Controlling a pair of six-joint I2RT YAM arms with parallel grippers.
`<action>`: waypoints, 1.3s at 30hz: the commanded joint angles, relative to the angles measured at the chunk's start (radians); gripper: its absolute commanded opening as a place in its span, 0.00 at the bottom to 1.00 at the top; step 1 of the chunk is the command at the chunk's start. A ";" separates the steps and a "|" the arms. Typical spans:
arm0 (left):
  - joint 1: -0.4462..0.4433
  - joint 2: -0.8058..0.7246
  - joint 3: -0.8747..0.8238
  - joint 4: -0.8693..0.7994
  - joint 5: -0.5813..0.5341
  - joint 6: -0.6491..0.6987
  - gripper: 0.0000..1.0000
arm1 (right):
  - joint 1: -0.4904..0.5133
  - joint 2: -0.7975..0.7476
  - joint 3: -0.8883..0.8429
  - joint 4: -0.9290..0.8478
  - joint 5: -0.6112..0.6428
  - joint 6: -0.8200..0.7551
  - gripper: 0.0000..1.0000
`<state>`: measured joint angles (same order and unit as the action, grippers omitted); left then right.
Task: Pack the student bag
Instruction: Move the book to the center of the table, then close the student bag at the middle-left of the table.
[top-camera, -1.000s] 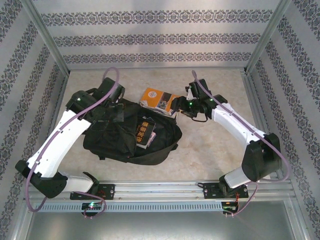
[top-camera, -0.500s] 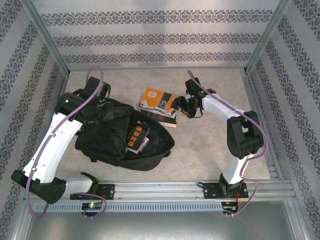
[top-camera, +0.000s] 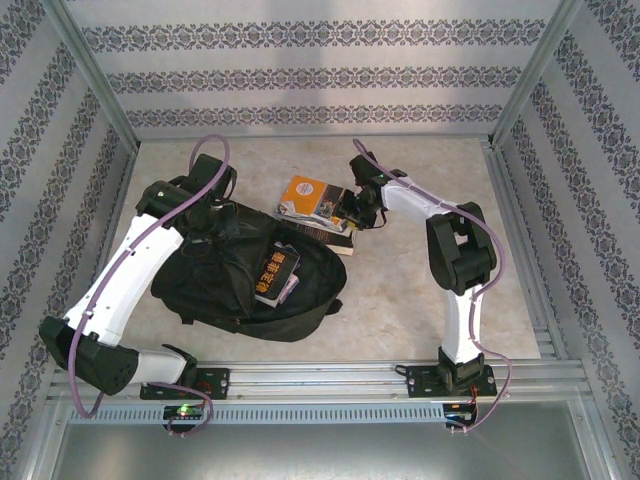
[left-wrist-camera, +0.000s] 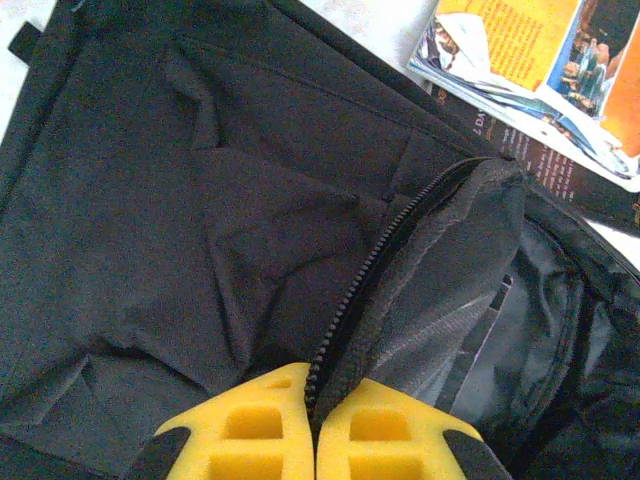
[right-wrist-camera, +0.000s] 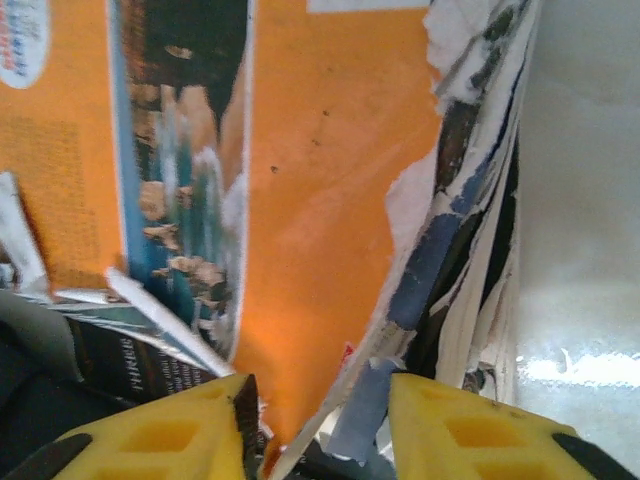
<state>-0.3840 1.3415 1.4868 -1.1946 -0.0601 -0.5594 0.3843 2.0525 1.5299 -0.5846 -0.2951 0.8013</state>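
Black student bag holds one book, left gripper clenched on its zipper edge; right gripper straddles the orange book beside the bag, grip unclear, not yet packed.

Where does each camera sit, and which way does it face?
Top external: above and behind the bases, looking down on the table; both arms show.
Left wrist: looks along the left end effector, shut on the zipper edge of the student bag.
Right wrist: looks along the right end effector, astride the torn edge of the orange book.
Shared: all three views show the orange book.
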 joint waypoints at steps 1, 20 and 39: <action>0.013 0.020 0.003 0.030 -0.087 -0.030 0.00 | 0.008 0.018 0.022 -0.069 0.052 -0.032 0.26; 0.014 0.073 0.109 -0.049 -0.384 -0.052 0.00 | -0.089 -0.370 -0.430 -0.015 0.072 -0.065 0.00; -0.008 0.166 0.188 -0.051 -0.296 -0.043 0.24 | -0.286 -0.599 -0.565 0.121 0.023 -0.068 0.67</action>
<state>-0.3862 1.5040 1.6295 -1.2350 -0.3431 -0.5968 0.1024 1.4048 0.9039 -0.5056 -0.3180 0.7700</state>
